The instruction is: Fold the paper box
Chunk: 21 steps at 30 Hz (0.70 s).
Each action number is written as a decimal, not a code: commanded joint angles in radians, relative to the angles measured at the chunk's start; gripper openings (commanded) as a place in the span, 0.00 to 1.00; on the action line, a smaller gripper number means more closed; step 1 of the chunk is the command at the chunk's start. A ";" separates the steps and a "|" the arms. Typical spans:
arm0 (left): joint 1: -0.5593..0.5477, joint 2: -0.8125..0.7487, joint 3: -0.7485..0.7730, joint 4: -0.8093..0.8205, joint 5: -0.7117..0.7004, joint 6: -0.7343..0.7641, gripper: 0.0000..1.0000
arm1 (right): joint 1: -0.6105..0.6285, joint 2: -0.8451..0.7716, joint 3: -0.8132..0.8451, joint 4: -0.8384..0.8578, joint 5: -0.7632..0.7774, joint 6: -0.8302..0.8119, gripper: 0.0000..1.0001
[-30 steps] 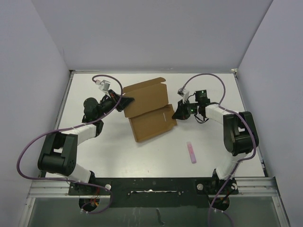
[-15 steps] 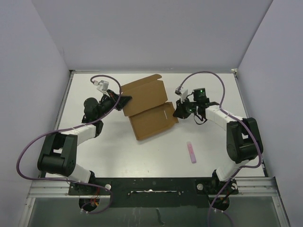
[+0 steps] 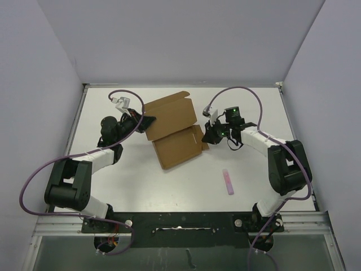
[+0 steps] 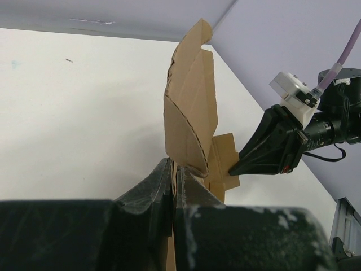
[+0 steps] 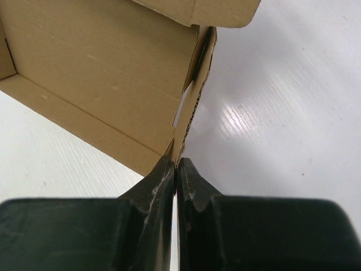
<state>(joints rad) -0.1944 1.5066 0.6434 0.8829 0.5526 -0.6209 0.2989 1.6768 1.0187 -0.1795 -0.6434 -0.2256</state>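
The paper box [image 3: 175,130] is a brown cardboard sheet with creased flaps, lying half folded in the middle of the table. My left gripper [image 3: 148,120] is shut on its left edge; in the left wrist view the cardboard [image 4: 192,124] stands up between the closed fingers [image 4: 149,192]. My right gripper [image 3: 206,134] is shut on the box's right side flap; in the right wrist view the flap's corrugated edge [image 5: 194,107] runs into the closed fingers [image 5: 197,186]. The right gripper also shows in the left wrist view [image 4: 237,167], beyond the cardboard.
A small pink stick [image 3: 228,182] lies on the white table [image 3: 113,180] to the near right of the box. Grey walls close in the table at the back and both sides. Purple cables loop over both arms.
My right gripper has moved left and inward, pushing the right side flap up toward the box. The box has stayed in nearly the same place. The left gripper keeps its hold.
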 commanded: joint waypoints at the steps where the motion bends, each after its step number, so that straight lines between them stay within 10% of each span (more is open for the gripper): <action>1: 0.007 -0.030 0.013 -0.005 -0.024 0.045 0.00 | 0.019 -0.014 0.007 0.044 -0.025 -0.025 0.00; 21: -0.017 -0.020 0.025 -0.006 0.017 0.066 0.00 | -0.119 0.143 0.030 0.109 -0.449 0.171 0.40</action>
<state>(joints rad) -0.2043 1.5066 0.6434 0.8448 0.5617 -0.5747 0.1757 1.8179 1.0195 -0.1387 -0.9649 -0.0933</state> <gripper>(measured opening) 0.017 0.353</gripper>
